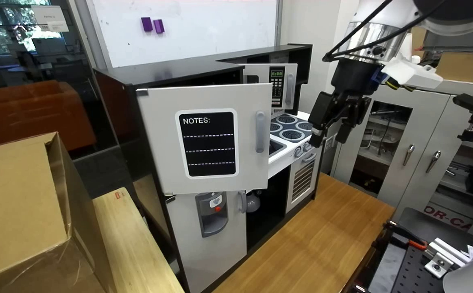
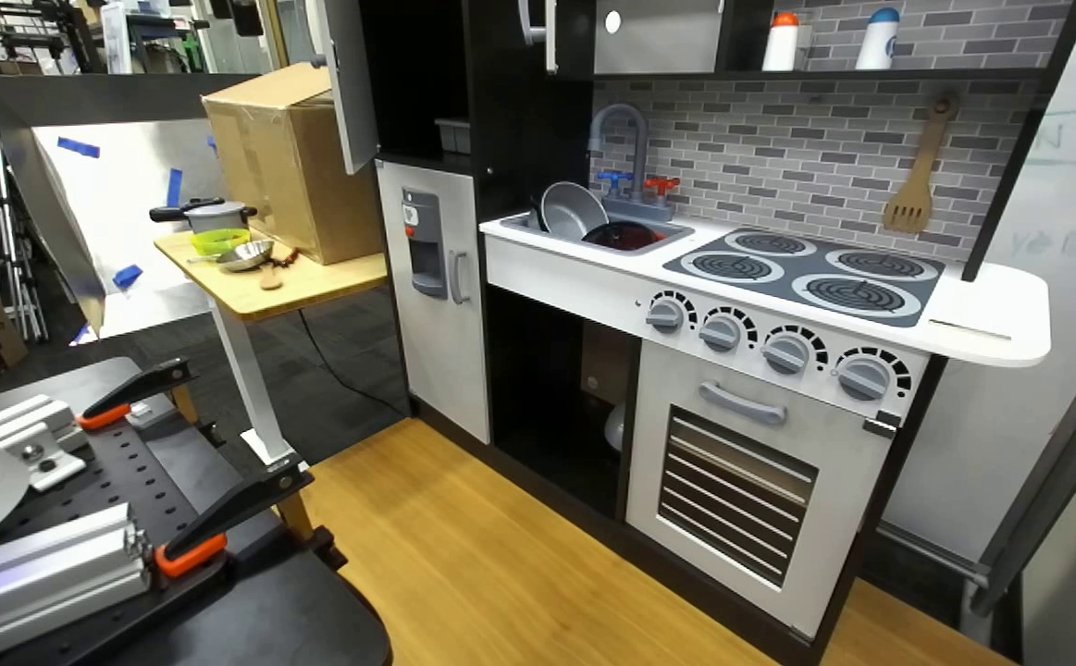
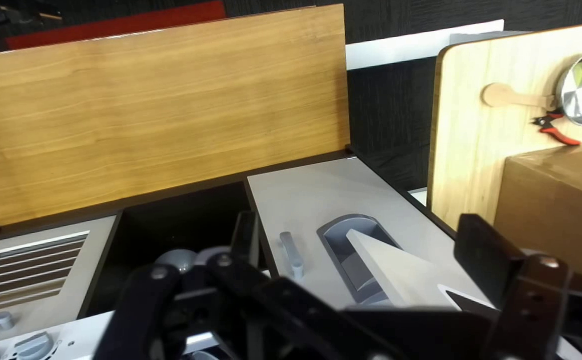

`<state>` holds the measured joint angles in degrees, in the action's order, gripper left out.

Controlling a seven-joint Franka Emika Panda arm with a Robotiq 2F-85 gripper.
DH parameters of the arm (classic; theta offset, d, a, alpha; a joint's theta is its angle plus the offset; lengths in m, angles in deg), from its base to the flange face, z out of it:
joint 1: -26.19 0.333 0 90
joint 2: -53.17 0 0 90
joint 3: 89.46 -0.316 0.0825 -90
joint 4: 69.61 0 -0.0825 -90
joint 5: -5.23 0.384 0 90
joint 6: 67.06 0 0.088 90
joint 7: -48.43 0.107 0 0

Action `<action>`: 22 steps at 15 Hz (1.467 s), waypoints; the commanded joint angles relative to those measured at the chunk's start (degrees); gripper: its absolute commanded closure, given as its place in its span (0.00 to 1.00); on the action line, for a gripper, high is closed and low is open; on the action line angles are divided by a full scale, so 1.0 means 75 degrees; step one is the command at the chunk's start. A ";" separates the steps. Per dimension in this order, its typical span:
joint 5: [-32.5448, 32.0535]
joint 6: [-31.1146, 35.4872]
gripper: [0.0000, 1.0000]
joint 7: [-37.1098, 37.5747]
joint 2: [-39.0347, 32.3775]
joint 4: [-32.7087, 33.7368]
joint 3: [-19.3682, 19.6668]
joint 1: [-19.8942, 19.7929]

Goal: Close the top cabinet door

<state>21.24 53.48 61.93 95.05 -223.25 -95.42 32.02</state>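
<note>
The top cabinet door is light grey with a black NOTES panel and a grey handle. It stands open, swung out from the black cabinet. Its edge also shows at the top left in an exterior view and its corner in the wrist view. My gripper is open and empty, in the air to the right of the door and apart from it. In the wrist view the gripper's fingers are wide apart, with the door's corner visible between and beyond them. In the exterior view with the stove in front, the gripper is out of view.
The microwave door stands ajar behind the cabinet door. The lower cabinet door is shut. A cardboard box sits on a side table. The stove counter has a sink with pans.
</note>
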 commanded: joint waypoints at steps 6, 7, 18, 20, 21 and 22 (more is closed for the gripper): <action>0.0057 0.0555 0.00 -0.0335 0.0179 0.0041 -0.0129 0.0215; 0.0074 0.0523 0.00 -0.0340 0.0252 0.0017 -0.0126 0.0247; 0.0243 0.2357 0.00 -0.0392 0.0711 -0.0557 -0.0218 0.0729; 0.0339 0.2737 0.00 -0.0391 0.0520 -0.0679 -0.0127 0.0881; 0.0081 0.2279 0.00 -0.0175 0.0709 -0.0589 -0.0238 0.0712; 0.0086 0.2333 0.00 -0.0173 0.0678 -0.0634 -0.0238 0.0727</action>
<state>21.76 71.16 60.75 100.11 -228.11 -97.09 37.66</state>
